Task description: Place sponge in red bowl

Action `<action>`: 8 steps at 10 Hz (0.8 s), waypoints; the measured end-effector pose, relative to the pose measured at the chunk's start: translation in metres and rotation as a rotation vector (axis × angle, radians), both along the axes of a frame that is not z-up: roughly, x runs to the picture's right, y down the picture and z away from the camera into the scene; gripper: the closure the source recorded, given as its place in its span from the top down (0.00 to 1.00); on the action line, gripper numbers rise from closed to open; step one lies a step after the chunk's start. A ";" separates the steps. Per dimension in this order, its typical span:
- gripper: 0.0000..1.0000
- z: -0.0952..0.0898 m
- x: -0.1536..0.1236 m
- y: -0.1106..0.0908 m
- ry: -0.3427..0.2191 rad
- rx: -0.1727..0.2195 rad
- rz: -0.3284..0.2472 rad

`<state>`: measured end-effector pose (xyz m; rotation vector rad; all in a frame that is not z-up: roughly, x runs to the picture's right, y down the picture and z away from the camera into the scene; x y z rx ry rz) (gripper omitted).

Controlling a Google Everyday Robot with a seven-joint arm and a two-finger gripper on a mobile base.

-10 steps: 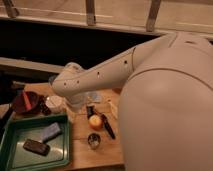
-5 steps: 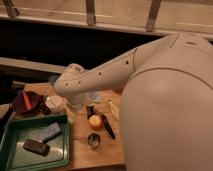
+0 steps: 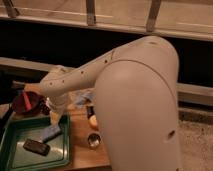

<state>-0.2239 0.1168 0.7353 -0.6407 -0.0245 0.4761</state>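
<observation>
Sponge (image 3: pixel 50 132): pale blue-grey block lying flat in the green tray (image 3: pixel 15 157), toward its 1 o'clock corner; nothing grips it.
Red bowl (image 3: pixel 24 102): on the table beyond the tray's far edge, at 11 o'clock from the sponge and well apart from it; partly in shadow.
Brown block (image 3: pixel 36 146): in the same tray, at 8 o'clock from the sponge, near it but apart.
Blue cloth (image 3: pixel 85 97): crumpled at 1 o'clock from the sponge, partly behind the arm.
Round orange thing (image 3: pixel 93 122): outside the tray at 3 o'clock from the sponge, half hidden by the arm.
Metal cup (image 3: pixel 93 140): on the table (image 3: pixel 80 152), at 6 o'clock from the orange thing, near the tray's right rim.
Arm (image 3: pixel 135 110): its big white shell fills the right side and hides the table there; the forearm points toward 9 o'clock.
Gripper (image 3: pixel 56 114): hangs over the tray's far rim at 12 o'clock from the sponge, between bowl and cloth; fingers spread wide, holding nothing.
</observation>
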 end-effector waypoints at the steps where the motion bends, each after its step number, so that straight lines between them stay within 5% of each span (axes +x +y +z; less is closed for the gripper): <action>1: 0.80 -0.004 -0.023 0.010 -0.061 -0.011 -0.049; 5: 0.80 -0.027 -0.058 0.040 -0.272 -0.002 -0.247; 8: 0.80 -0.030 -0.061 0.042 -0.299 0.006 -0.274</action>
